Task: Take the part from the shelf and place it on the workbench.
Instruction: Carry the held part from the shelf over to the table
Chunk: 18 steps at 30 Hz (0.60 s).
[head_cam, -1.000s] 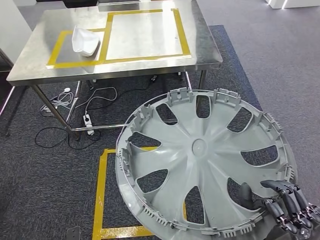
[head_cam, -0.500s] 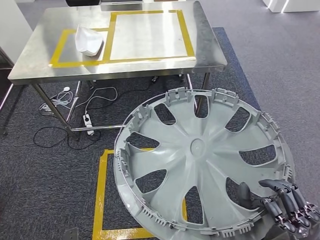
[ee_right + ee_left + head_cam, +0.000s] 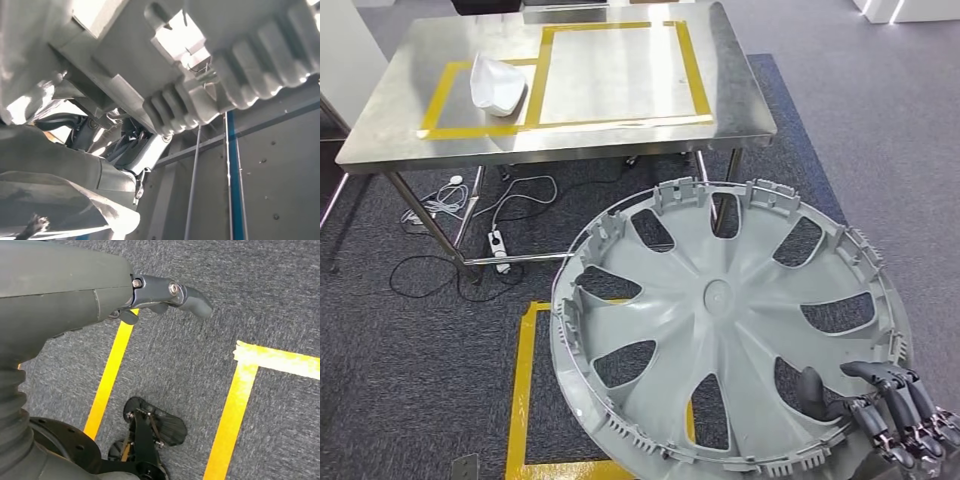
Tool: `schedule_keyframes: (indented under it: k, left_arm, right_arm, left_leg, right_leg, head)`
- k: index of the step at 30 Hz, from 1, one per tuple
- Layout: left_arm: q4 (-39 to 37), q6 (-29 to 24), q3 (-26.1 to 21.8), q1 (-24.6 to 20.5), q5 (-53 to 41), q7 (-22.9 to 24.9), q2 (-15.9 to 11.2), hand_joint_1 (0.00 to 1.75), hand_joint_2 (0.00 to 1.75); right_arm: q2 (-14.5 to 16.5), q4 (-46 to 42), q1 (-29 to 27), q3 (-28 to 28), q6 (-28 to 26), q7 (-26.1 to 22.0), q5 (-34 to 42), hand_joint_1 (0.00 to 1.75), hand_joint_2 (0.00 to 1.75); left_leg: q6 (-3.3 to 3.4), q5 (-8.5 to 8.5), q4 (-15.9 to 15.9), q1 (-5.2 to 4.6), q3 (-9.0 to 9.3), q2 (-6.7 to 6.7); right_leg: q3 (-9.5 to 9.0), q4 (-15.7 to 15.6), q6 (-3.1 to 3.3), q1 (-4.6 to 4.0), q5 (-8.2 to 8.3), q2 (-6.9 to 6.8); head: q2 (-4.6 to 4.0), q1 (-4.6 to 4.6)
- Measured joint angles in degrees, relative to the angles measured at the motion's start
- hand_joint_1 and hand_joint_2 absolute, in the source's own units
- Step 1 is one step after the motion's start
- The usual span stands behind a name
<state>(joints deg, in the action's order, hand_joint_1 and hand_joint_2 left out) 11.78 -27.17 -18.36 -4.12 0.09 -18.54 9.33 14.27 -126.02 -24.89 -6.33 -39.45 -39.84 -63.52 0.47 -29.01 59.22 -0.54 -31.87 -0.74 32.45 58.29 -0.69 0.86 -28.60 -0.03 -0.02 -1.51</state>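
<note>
Head view is showing the scene sitting slightly differently than half a second ago — the whole picture has shifted a little, so the camera has moved, while the grey wheel cover [image 3: 731,325] is staying in the same hold. Nearest, at the lower right, the right robot hand [image 3: 882,405] is gripping the wheel cover's rim: its thick thumb is pressing on the inner face beside a spoke opening, and its dark fingers [image 3: 905,395] are curling over the outer edge. The cover is hanging tilted in the air, inner side up, above a yellow tape square [image 3: 520,395] on the grey carpet [image 3: 388,370].

Right wrist view is looking from close under the cover's ribbed rim [image 3: 181,107], with the hand's fingers mostly hidden behind it.

Left wrist view is showing the left robot hand [image 3: 166,295] hanging over the carpet and yellow tape lines, touching nothing; one dark finger is reaching out nearly straight, and I cannot tell how the others lie.

Farther off, cables and a power strip [image 3: 496,245] are lying on the floor under the steel table [image 3: 743,95]. On the table — well apart from the cover — a white part [image 3: 496,84] is resting inside the smaller yellow-taped box, beside a larger taped box [image 3: 697,75].
</note>
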Motion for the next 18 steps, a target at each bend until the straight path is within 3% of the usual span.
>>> schedule_keyframes:
  k: [2, 4, 5, 6, 7, 9, 10, 12, 15, 16, 18]
  left_arm:
    - [0.0, 0.0, 0.0, -0.1, 0.0, 0.0, 0.0, 0.0, 1.75]
    - [0.0, 0.0, 0.0, 0.0, 0.0, 0.0, -0.1, 0.0, 1.75]
    - [0.0, 0.0, 0.0, 0.1, 0.0, 0.0, -0.1, 0.0, 1.75]
    - [0.0, 0.0, 0.0, 0.2, 0.0, 0.0, -0.1, 0.0, 1.75]
    - [0.0, 0.0, 0.0, 0.3, 0.0, 0.0, -0.1, 0.0, 1.75]
    - [0.0, 0.0, 0.0, 0.3, 0.0, -0.1, -0.1, 0.0, 1.75]
    - [0.0, 0.0, 0.0, 0.2, 0.0, -0.1, 0.0, 0.0, 1.75]
    - [0.0, 0.0, 0.0, 0.1, -0.1, -0.2, 0.0, 0.0, 1.75]
    - [0.0, 0.0, 0.0, 0.2, -0.1, -0.2, 0.0, 0.0, 1.75]
    - [0.0, 0.0, 0.0, 0.2, -0.1, -0.2, 0.0, 0.0, 1.75]
    - [0.0, 0.0, 0.0, 0.1, -0.1, -0.2, 0.1, 0.0, 1.75]
  right_arm:
    - [0.0, 0.0, 0.0, 0.0, 0.0, 0.0, 0.0, 1.75, 1.75]
    - [0.0, 0.0, 0.0, 0.0, 0.0, 0.0, 0.0, 1.75, 1.75]
    - [0.0, 0.0, 0.0, 0.0, 0.0, 0.0, 0.0, 1.75, 1.75]
    - [0.0, 0.0, 0.0, 0.0, 0.0, 0.0, 0.0, 1.75, 1.75]
    - [0.0, 0.0, 0.0, 0.0, 0.0, 0.0, 0.0, 1.75, 1.75]
    - [0.0, 0.0, -0.1, 0.0, 0.0, 0.0, 0.1, 1.75, 1.75]
    - [0.0, 0.0, -0.1, 0.0, 0.0, 0.0, 0.1, 1.75, 1.75]
    - [0.0, 0.0, -0.1, 0.0, 0.0, 0.0, 0.1, 1.75, 1.75]
    - [0.0, 0.0, -0.1, 0.0, 0.0, 0.0, 0.2, 1.75, 1.75]
    - [0.0, 0.0, -0.1, 0.0, 0.0, 0.0, 0.2, 1.75, 1.75]
    - [0.0, 0.0, -0.1, 0.0, 0.0, 0.0, 0.2, 1.75, 1.75]
  left_leg:
    - [-0.72, -2.34, 4.2, 0.24, -1.77, 0.08]
    - [-1.3, -5.34, 11.6, 0.67, -5.5, 0.13]
    - [-1.53, -5.9, 14.3, 0.9, -7.05, 0.15]
    - [-1.72, -5.34, 15.1, 1.09, -7.78, 0.17]
    - [-1.85, -3.71, 13.9, 1.27, -7.49, 0.2]
    - [-2.02, 0.74, 7.1, 1.52, -4.72, 0.29]
    - [-1.95, 1.98, 3.7, 1.46, -3.2, 0.32]
    - [-1.42, 2.11, 0.6, 1.19, -1.89, 0.36]
    - [-0.17, 1.76, 0.0, 1.15, -1.71, 0.35]
    - [0.28, 1.7, -0.3, 1.23, -1.46, 0.36]
    - [1.04, 1.41, -0.5, 1.23, -1.03, 0.39]
  right_leg:
    - [-0.52, -0.3, 0.55, 0.29, -0.15, -0.24]
    - [-0.85, -0.3, 0.91, 0.3, -0.49, -0.38]
    - [-1.05, -0.3, 0.95, 0.32, -0.66, -0.37]
    - [-1.28, -0.3, 0.91, 0.36, -0.85, -0.32]
    - [-1.6, -0.3, 0.79, 0.44, -1.07, -0.26]
    - [-2.22, -0.3, 0.32, 0.61, -1.66, -0.18]
    - [-2.53, -0.2, -0.07, 0.59, -2.01, -0.14]
    - [-2.65, -0.3, -0.93, 0.48, -2.35, -0.13]
    - [-2.76, -0.3, -1.93, 0.55, -2.7, -0.21]
    - [-2.2, 0.8, -2.13, 0.58, -3.4, -0.19]
    - [1.19, 7.1, -2.33, 0.58, -6.11, -0.12]
  head:
    - [0.0, -0.23]
    - [0.0, -0.34]
    - [0.0, -0.34]
    - [0.0, -0.34]
    - [0.0, -0.36]
    - [0.0, -0.33]
    - [0.0, -0.37]
    - [0.0, -0.35]
    - [0.0, -0.09]
    - [0.0, 0.03]
    - [0.0, 0.32]
